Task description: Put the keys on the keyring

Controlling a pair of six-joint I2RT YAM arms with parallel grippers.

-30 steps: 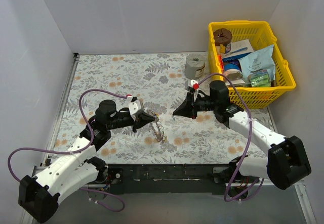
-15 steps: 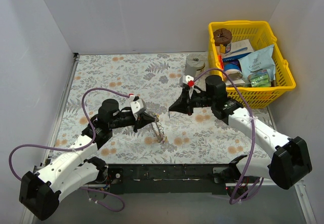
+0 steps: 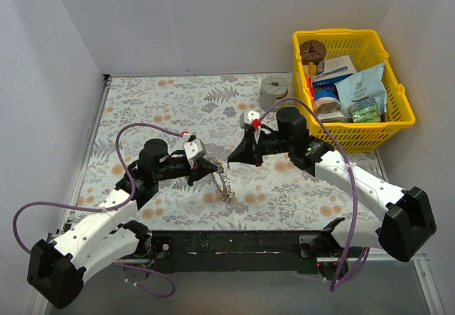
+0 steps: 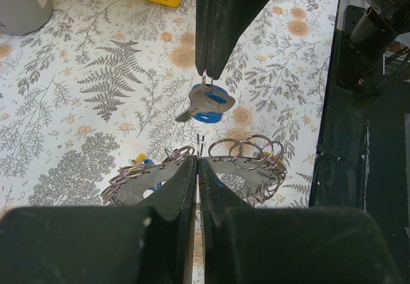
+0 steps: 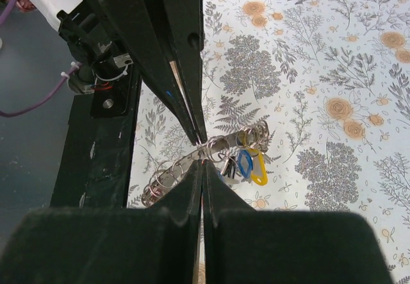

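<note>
While my left gripper pinches the keyring, my right gripper, pinching the blue key, must thread it on.

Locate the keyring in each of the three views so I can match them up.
Top external: the keyring lies just below centre, slanting down-right from the left claw.
Left wrist: the keyring sits lower centre, right above that claw's own fingertips.
Right wrist: the keyring crosses the centre as a slanted band of loops, blue and yellow keys beside it.
Shared landmark: the left claw's shut tip, meeting the keyring in all three.
</note>
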